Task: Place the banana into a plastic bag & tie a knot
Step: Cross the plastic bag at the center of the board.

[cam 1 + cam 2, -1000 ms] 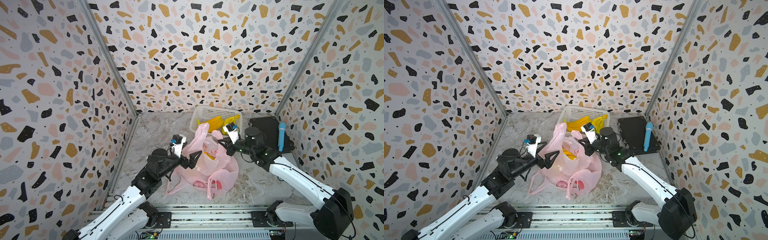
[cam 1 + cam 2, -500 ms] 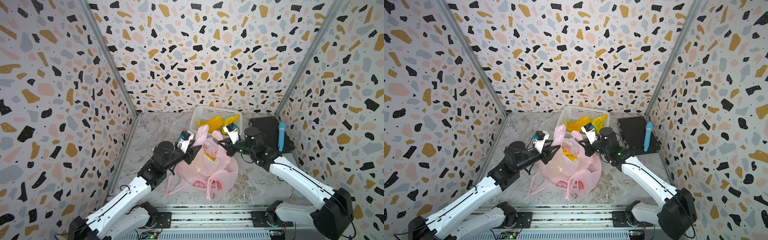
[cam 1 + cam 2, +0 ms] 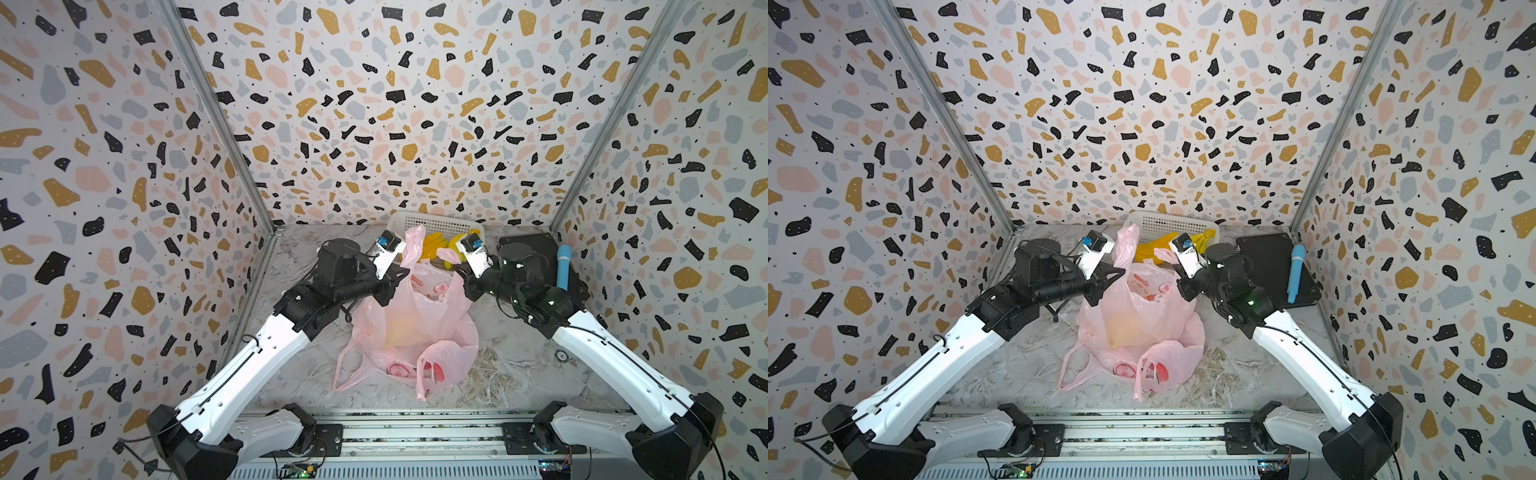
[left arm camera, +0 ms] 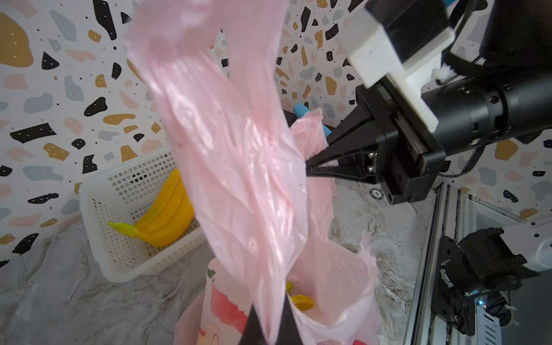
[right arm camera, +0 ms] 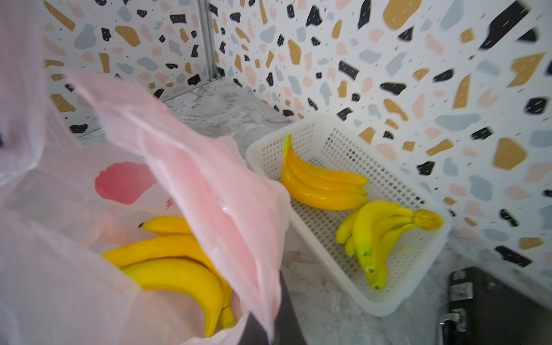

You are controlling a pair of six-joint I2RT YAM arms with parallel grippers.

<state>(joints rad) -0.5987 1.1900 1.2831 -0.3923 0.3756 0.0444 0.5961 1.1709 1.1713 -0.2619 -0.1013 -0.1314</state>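
A pink plastic bag [image 3: 411, 328] [image 3: 1142, 328] stands mid-table, its mouth held up between both arms. A bunch of yellow bananas [image 5: 179, 263] lies inside it, and shows faintly through the film [image 3: 399, 328]. My left gripper [image 3: 405, 272] [image 4: 270, 331] is shut on the bag's left handle [image 4: 233, 155], which sticks up above the jaws. My right gripper [image 3: 455, 270] [image 5: 273, 331] is shut on the right handle [image 5: 203, 179]. In the left wrist view the right gripper's black fingers [image 4: 337, 167] pinch the far handle.
A white mesh basket [image 3: 436, 220] [image 5: 397, 295] with two more banana bunches [image 5: 322, 185] stands at the back. A black case [image 3: 536, 245] with a blue cylinder [image 3: 563, 266] on it lies at the back right. A second pink bag [image 3: 440, 361] lies crumpled in front.
My left arm has moved forward and right to the bag's left handle, and its jaws, open a second ago, have shut on it. The right gripper kept its hold.
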